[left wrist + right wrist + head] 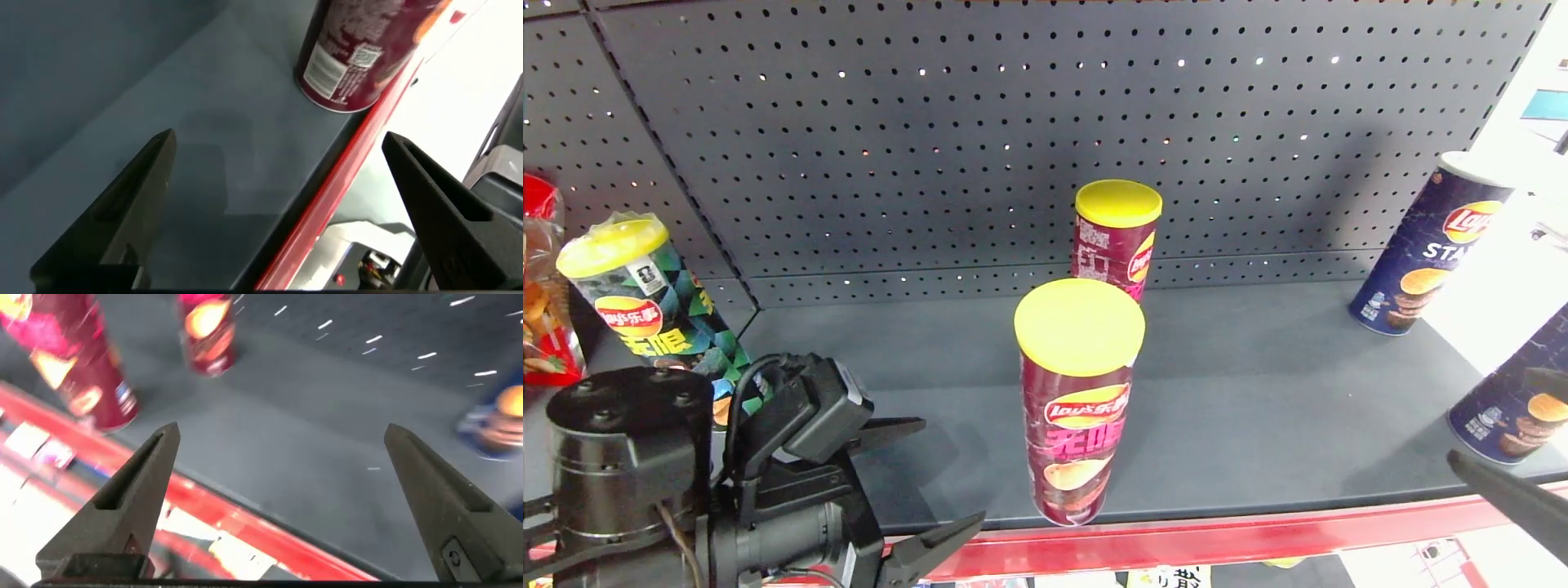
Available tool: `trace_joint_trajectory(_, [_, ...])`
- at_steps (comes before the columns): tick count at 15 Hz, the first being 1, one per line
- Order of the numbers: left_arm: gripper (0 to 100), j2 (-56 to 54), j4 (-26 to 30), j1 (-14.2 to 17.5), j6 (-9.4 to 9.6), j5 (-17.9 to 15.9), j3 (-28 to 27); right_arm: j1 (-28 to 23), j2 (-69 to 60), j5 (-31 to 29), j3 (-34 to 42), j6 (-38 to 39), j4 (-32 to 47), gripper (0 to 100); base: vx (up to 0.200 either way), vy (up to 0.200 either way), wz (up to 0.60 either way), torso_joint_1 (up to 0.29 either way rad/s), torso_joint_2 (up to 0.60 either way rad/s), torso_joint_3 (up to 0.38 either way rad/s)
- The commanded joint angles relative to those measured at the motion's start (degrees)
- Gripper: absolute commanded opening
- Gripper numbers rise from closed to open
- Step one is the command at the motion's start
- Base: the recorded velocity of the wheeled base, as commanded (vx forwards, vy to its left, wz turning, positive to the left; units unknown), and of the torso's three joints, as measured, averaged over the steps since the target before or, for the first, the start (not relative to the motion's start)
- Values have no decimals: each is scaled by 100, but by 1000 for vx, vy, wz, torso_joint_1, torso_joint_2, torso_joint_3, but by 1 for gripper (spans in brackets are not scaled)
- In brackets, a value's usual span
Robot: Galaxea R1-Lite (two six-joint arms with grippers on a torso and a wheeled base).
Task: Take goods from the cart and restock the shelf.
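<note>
Left gripper point(949, 472) and right gripper point(282, 498) gaped empty at the shelf's point(1258, 392) front edge, a maroon chip canister point(1080, 408) shelved between them, nearer the left, suggesting restocking was underway but unfinished.

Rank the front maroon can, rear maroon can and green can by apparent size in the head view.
1. Front maroon can: largest, nearest the camera.
2. Green can: lower part hidden.
3. Rear maroon can: smallest, farther back, base hidden.
Nearness likely drives the gaps, so true sizes stay unsure.
</note>
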Motion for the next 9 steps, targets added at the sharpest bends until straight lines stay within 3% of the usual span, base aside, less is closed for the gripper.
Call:
trace_joint_trajectory(1, [100,201,7,0,4,3,3,-289,-408,-30,-1,1,-1,100,0,0,0,0,0,0])
trace_joint_trajectory(4, [100,412,7,0,127,3,-85,-597,-488,-21,-18,10,-1,100,0,0,0,0,0,0])
trace_joint_trajectory(9, [100,763,-2,0,136,3,-419,-676,-531,-30,-27,10,-1,100,0,0,0,0,0,0])
